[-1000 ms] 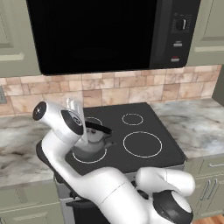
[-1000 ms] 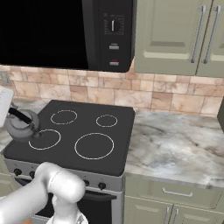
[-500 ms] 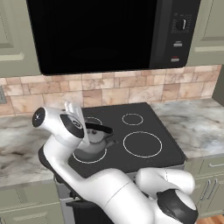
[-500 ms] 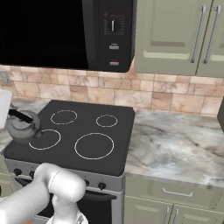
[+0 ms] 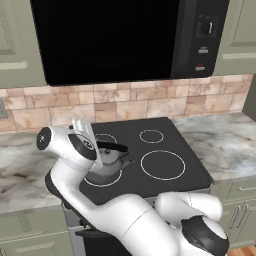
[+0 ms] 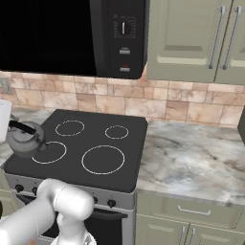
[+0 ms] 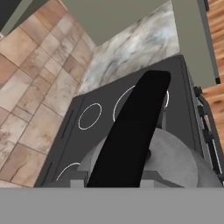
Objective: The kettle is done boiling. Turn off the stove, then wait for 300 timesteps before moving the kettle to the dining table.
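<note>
Left base view, left to right. Marble desk (image 5: 20,165) at far left, under the tiled backsplash (image 5: 130,107). The white arm bends over the stove's (image 5: 165,187) front-left corner, its wrist hiding most of the tool. Just right of the wrist sits the kettle (image 5: 111,161), grey, squat, over the front-left burner ring (image 5: 102,180); its black arched handle (image 5: 112,147) runs up into the hand. Kettle looks slightly raised or tilted; contact with the glass cannot be told. Further right: the large front-right burner (image 5: 162,165), the small rear-right one (image 5: 151,136), then more marble desk (image 5: 225,145). Black microwave (image 5: 125,37) hangs above.

Right base view. Kettle (image 6: 24,142) at the far left edge of the stove (image 6: 119,177), beside the front-left ring (image 6: 50,152). Black knobs (image 6: 111,203) line the silver front panel. Green cabinets (image 6: 191,38) upper right.

Hand view. The tool (image 7: 111,183) is closed on the handle (image 7: 131,131), which fills the middle as a broad black band between the finger tips. Grey domed kettle body (image 7: 175,162) lies directly beneath; the stove (image 7: 181,87) is behind it.
</note>
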### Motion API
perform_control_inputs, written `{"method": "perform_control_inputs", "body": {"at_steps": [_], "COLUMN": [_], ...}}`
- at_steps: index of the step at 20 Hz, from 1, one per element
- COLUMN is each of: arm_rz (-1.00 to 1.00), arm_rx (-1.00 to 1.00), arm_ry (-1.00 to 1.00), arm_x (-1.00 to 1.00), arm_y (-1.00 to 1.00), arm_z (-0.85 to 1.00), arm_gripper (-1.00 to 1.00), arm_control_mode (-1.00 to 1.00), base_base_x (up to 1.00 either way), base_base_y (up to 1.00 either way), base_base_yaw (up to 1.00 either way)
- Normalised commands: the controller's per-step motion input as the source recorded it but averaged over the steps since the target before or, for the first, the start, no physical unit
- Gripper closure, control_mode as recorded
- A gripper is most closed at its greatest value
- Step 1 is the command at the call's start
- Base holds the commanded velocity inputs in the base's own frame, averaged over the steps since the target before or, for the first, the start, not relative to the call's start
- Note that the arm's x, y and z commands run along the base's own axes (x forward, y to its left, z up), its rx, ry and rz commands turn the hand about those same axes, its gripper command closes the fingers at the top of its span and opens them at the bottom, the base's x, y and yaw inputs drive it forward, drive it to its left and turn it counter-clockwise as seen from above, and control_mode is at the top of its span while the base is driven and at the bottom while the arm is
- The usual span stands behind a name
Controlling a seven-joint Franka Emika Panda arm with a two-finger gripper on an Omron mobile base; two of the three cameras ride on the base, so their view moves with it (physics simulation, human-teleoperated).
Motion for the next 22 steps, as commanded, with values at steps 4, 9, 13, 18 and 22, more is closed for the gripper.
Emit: {"method": "perform_control_inputs", "body": {"at_steps": [4,9,13,18,22], "arm_rz": [0.0,0.0,0.0,0.0,0.0], "arm_rx": [0.0,0.0,0.0,0.0,0.0], "arm_ry": [0.0,0.0,0.0,0.0,0.0], "arm_x": [0.0,0.0,0.0,0.0,0.0], "arm_y": [0.0,0.0,0.0,0.0,0.0], "arm_z": [0.0,0.0,0.0,0.0,0.0], "arm_gripper": [1.0,1.0,1.0,1.0,1.0], "arm_control_mode": [-1.0,1.0,1.0,1.0,1.0], "base_base_x": [0.0,-0.26,-0.33,-0.27,-0.25], "base_base_y": [0.0,-0.06,-0.04,0.0,0.0], "base_base_yaw": [0.0,-0.1,-0.25,-0.32,-0.4]}}
